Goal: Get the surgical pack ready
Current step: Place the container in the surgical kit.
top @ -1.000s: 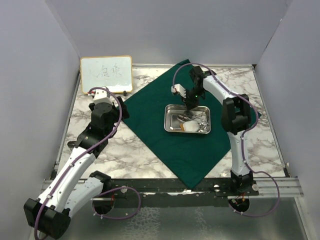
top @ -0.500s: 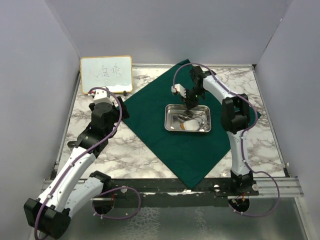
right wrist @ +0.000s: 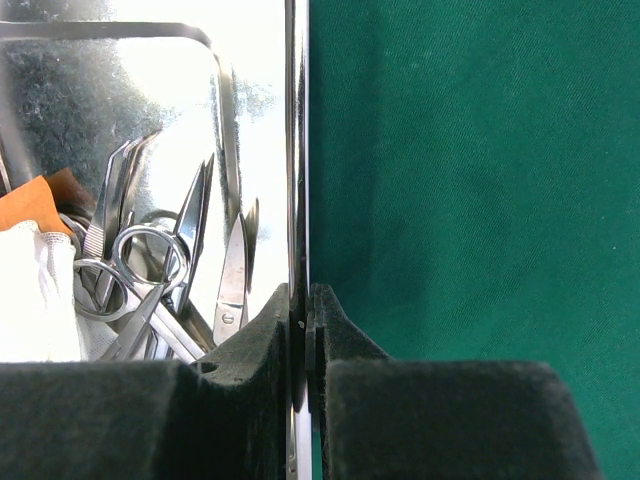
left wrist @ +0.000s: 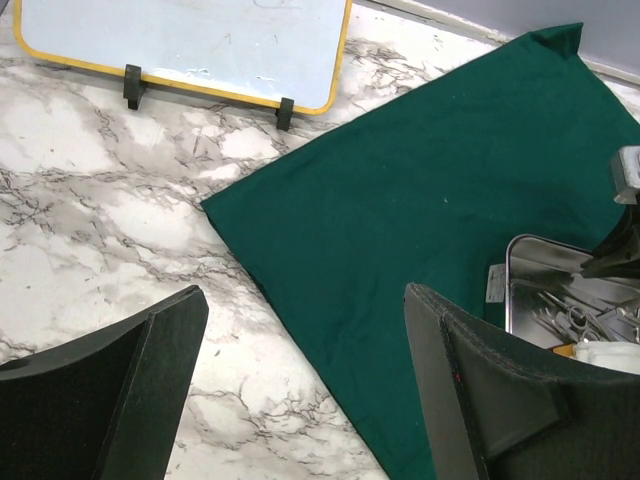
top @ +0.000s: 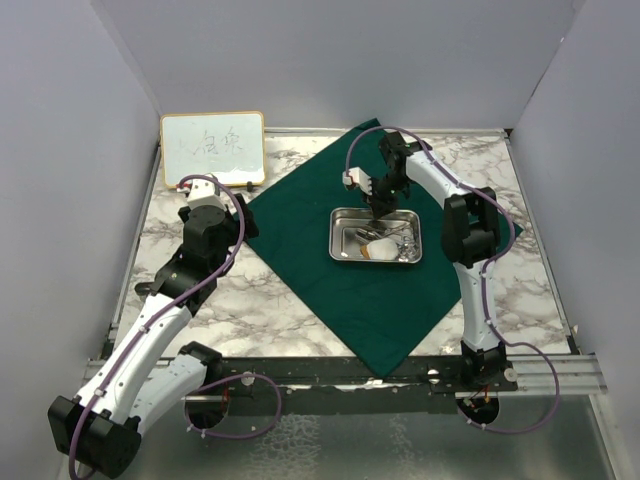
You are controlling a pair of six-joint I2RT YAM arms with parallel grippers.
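Right wrist | right end effector (right wrist: 304, 303) clamps tray (right wrist: 297, 150) rim | left end effector (left wrist: 305, 300) agape

Lab test booth: plain grey partition walls (top: 330, 60) around a marble-patterned tabletop (top: 250, 300).

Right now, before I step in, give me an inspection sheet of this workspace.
Surface: white, grey-veined marble table top, flat.
Job's things: dark green fabric drape spread flat as a diamond; small steel tray on it, holding silver instruments and white gauze.
Clutter: wood-framed whiteboard standing at the far left, off the drape.
End effectors: right end effector shut on the tray's rim; left end effector open, empty, above the drape's left corner.
Cables: purple cables loop along both arms.
Surroundings: plain grey walls on three sides.
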